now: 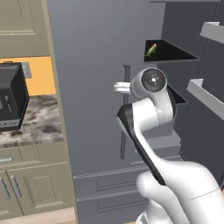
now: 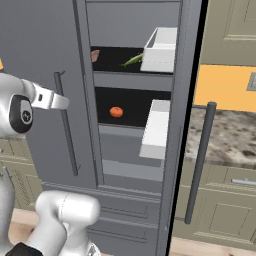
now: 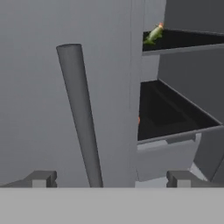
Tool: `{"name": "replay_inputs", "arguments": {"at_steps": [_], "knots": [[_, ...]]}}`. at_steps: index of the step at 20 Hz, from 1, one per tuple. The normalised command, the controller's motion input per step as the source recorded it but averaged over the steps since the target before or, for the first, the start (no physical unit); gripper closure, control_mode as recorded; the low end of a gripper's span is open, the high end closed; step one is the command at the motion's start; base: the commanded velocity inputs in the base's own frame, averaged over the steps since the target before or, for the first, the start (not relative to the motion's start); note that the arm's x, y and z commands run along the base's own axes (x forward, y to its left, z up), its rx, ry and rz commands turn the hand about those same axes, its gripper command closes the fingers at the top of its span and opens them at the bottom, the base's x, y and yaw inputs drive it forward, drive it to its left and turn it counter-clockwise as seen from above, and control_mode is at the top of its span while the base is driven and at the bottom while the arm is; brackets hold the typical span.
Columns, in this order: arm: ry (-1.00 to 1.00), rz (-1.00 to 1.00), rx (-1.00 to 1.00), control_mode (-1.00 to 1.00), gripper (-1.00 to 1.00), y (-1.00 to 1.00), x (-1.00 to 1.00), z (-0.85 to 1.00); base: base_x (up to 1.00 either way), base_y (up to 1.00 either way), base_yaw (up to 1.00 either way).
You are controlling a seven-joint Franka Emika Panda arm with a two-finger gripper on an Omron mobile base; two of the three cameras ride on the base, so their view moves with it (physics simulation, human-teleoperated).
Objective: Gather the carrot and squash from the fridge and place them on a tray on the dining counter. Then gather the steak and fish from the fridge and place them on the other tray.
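Toaster (image 1: 12,97), dark, stands on marbled counter (image 1: 39,124) against orange wall (image 1: 41,74). Beige cabinets (image 1: 30,186) below. Second counter stretch (image 2: 227,135) lies right of the appliance, with beige drawer (image 2: 235,182) beneath and upper cabinet (image 2: 232,30) above.

I see the fridge's upper shelf (image 2: 112,59) carrying a green squash (image 2: 132,60); the lower shelf (image 2: 132,116) carries an orange item (image 2: 116,112).
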Motion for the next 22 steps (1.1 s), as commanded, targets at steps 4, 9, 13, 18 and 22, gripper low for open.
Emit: {"name": "replay_inputs", "arguments": {"at_steps": [4, 9, 13, 18, 22], "knots": [[0.01, 0.01, 0.12, -1.00, -1.00, 0.22, 0.23, 0.05, 0.00, 0.00, 0.00], [0.03, 0.01, 0.03, -1.00, -1.00, 0.26, 0.11, 0.01, 0.00, 0.00, 0.00], [0.00, 0.10, 0.00, -1.00, -1.00, 0.00, 0.10, 0.00, 0.00, 0.00, 0.00], [0.00, 0.10, 0.00, -1.00, -1.00, 0.00, 0.09, 0.00, 0.00, 0.00, 0.00], [0.00, 0.02, 0.01, -1.00, -1.00, -0.04, 0.16, 0.00, 0.00, 0.00, 0.00]]}}
